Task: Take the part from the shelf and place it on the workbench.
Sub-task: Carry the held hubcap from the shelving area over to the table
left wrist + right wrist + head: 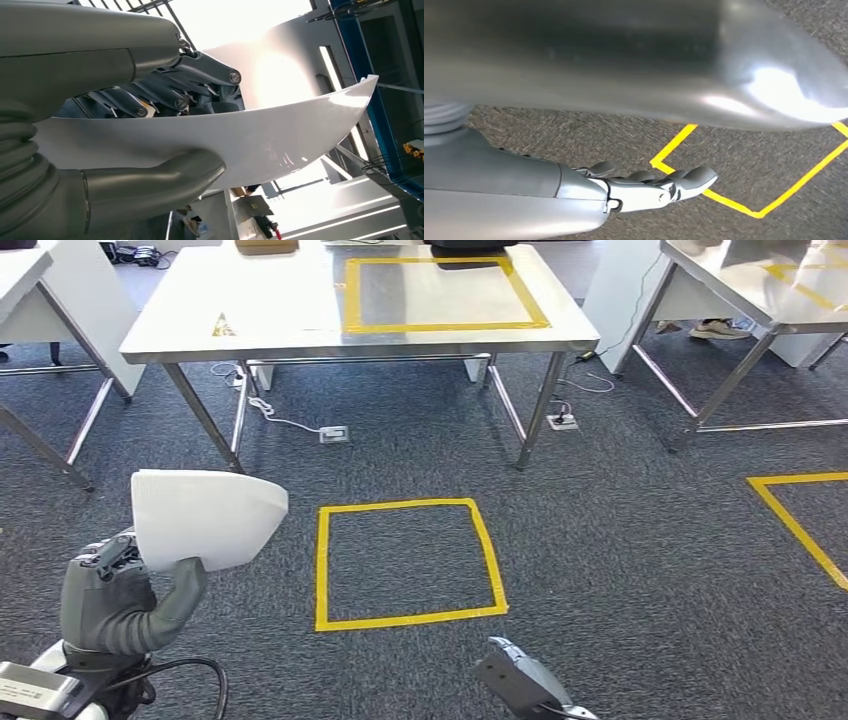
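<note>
The part (205,517) is a curved white panel, held up at the lower left of the head view by my left hand (112,598), whose thumb lies under its lower edge. In the left wrist view the same white part (280,135) runs between my thumb (150,182) below and my darker fingers (165,87) above. The workbench (270,310) is the steel table ahead, with a yellow tape rectangle (445,295) on its top. My right hand (649,187) hangs low over the carpet with its fingers straight and nothing in them; it also shows at the bottom of the head view (525,680).
A yellow tape square (408,562) marks the grey carpet between me and the workbench. Other steel tables stand at the left (40,300) and right (760,290). Cables and a power strip (333,433) lie under the workbench. A brown box (266,246) sits at its far edge.
</note>
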Action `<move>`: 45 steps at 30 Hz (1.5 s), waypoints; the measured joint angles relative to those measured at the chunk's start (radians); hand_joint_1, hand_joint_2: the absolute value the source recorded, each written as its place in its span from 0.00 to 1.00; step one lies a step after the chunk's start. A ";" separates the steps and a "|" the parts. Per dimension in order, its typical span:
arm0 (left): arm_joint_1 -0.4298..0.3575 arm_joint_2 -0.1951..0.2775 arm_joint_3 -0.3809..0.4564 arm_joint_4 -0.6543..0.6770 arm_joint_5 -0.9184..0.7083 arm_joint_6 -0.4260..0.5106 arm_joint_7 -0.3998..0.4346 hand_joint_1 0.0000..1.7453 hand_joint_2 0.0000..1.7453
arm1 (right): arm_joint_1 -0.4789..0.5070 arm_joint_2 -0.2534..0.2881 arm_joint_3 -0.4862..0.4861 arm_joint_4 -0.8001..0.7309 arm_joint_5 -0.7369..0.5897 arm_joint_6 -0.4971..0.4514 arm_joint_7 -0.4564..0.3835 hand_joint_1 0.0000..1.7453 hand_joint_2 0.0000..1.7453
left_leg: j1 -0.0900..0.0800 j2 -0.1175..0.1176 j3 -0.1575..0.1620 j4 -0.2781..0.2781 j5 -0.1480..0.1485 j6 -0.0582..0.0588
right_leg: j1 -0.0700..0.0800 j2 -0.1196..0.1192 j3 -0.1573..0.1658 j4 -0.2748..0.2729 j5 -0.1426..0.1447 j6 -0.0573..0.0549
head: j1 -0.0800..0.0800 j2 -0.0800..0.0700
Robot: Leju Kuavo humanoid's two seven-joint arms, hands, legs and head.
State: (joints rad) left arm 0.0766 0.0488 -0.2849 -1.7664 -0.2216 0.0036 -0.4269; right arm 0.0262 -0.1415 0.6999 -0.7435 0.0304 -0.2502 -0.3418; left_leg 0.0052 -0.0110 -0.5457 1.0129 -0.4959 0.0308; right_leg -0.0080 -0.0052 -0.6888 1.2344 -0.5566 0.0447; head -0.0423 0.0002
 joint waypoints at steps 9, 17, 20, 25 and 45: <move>0.012 0.000 0.016 -0.014 0.000 0.002 0.000 1.00 1.00 | 0.006 -0.008 0.002 -0.010 -0.002 -0.001 0.006 0.00 0.00 | -0.002 0.001 0.009 0.077 -0.055 -0.045 | 0.002 0.000 0.111 -0.216 0.085 -0.054 | -0.002 0.000; 0.026 0.001 0.030 -0.019 -0.001 0.006 0.000 1.00 1.00 | 0.007 -0.008 0.003 -0.021 -0.001 -0.002 0.016 0.00 0.00 | -0.002 0.006 -0.098 0.123 0.010 -0.044 | 0.003 0.002 0.166 -0.216 0.038 -0.054 | -0.003 0.000; 0.028 0.002 0.035 -0.023 -0.001 0.008 0.000 1.00 1.00 | 0.002 -0.008 0.004 -0.026 0.000 0.000 0.018 0.00 0.00 | -0.007 0.010 -0.066 0.029 0.027 -0.028 | 0.007 0.002 0.176 -0.212 0.023 -0.037 | -0.004 0.000; 0.025 -0.001 0.043 -0.031 -0.001 0.007 0.000 1.00 1.00 | -0.008 -0.010 0.005 -0.029 0.000 0.000 0.029 0.00 0.00 | 0.000 0.006 -0.036 0.017 0.025 0.003 | 0.005 0.003 0.127 -0.098 -0.009 -0.012 | -0.002 0.000; -0.004 -0.009 0.048 -0.002 -0.003 -0.012 -0.001 1.00 1.00 | 0.000 -0.016 0.011 -0.042 -0.005 -0.013 0.049 0.00 0.00 | 0.003 0.005 -0.129 0.264 -0.107 -0.055 | 0.002 0.004 0.136 -0.214 0.063 -0.061 | -0.006 0.000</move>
State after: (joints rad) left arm 0.0730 0.0402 -0.2365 -1.7684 -0.2245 -0.0085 -0.4282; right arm 0.0258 -0.1577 0.7114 -0.7858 0.0256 -0.2636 -0.2924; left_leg 0.0084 -0.0059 -0.6745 1.2770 -0.6026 -0.0247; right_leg -0.0057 -0.0015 -0.5526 1.0200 -0.4937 -0.0164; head -0.0481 0.0002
